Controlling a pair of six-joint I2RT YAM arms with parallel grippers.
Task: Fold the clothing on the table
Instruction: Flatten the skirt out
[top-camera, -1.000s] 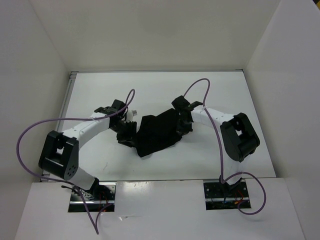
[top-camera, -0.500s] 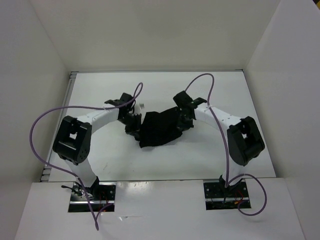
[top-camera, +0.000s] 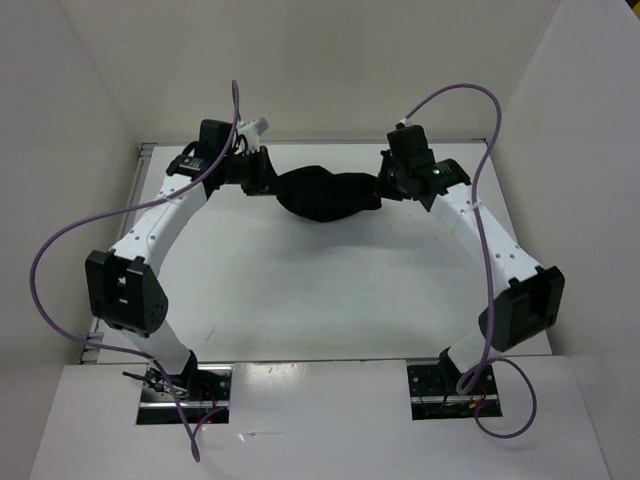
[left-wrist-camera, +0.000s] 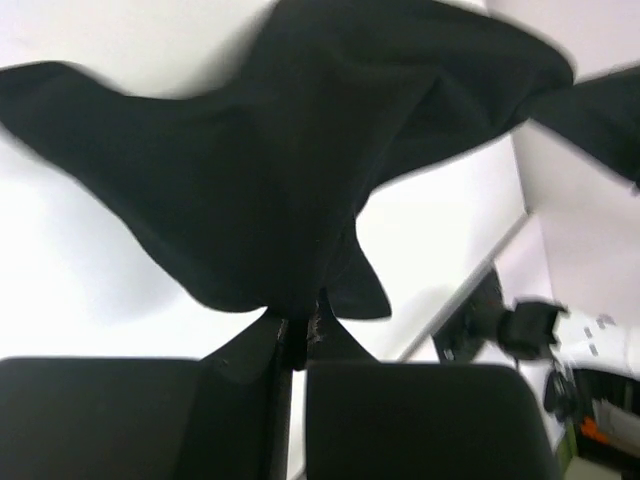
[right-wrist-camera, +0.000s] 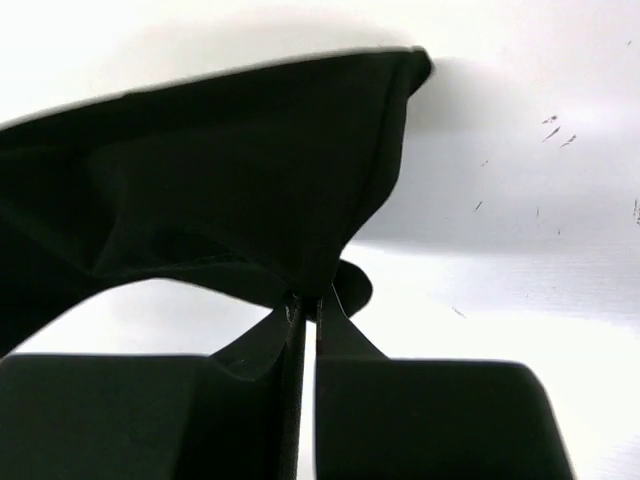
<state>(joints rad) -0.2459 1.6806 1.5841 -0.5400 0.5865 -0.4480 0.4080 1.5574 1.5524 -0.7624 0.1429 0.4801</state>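
Clothing (top-camera: 325, 195): soft, limp, light; sags between grips, seemingly off the worktop (top-camera: 330, 290).
Left pincer (top-camera: 262, 178): clenched on clothing's edge.
Right pincer (top-camera: 384, 186): clenched on opposite edge.
Hold: edges, corners.

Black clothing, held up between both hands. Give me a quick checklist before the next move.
1. Left hand shut on the clothing: ok.
2. Right hand shut on its other side: ok.
3. Clothing stretched flat between the hands: not ok, it sags in folds.
4. Clothing's lowest part off the table: ok.
5. Purple cables away from the clothing: ok.
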